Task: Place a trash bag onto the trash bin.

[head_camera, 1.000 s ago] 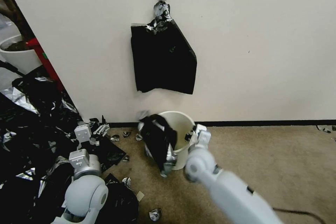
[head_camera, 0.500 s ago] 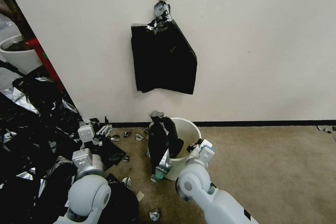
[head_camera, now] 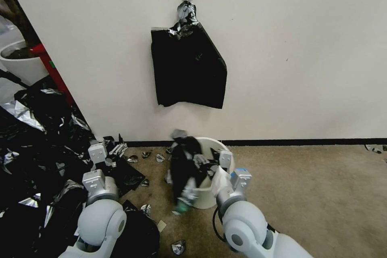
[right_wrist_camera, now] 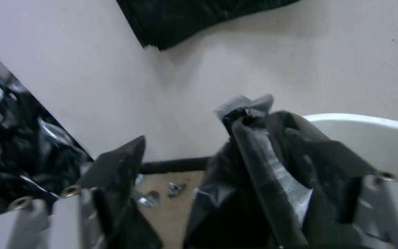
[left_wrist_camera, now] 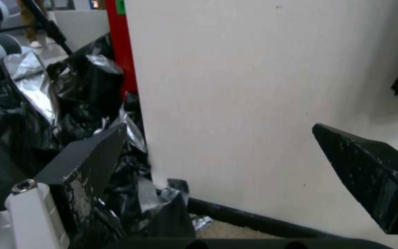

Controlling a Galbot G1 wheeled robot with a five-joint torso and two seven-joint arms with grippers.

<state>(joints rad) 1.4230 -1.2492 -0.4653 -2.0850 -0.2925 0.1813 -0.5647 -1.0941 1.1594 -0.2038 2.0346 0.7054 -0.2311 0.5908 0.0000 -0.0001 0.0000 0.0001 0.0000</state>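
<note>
The right gripper (head_camera: 221,165), fingers spread and holding nothing, sits at the trash bin (head_camera: 219,193)'s near rim, where the trash bag (head_camera: 183,169) hangs over the left edge, apparently awaiting spreading; the left gripper (head_camera: 98,154) idles open near the wall (head_camera: 302,48).

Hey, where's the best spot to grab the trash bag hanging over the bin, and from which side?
Probably the bunched top fold of the trash bag, where it crosses the trash bin rim on the robot's left. Come from above: the rest hangs limp down the outside wall.
</note>
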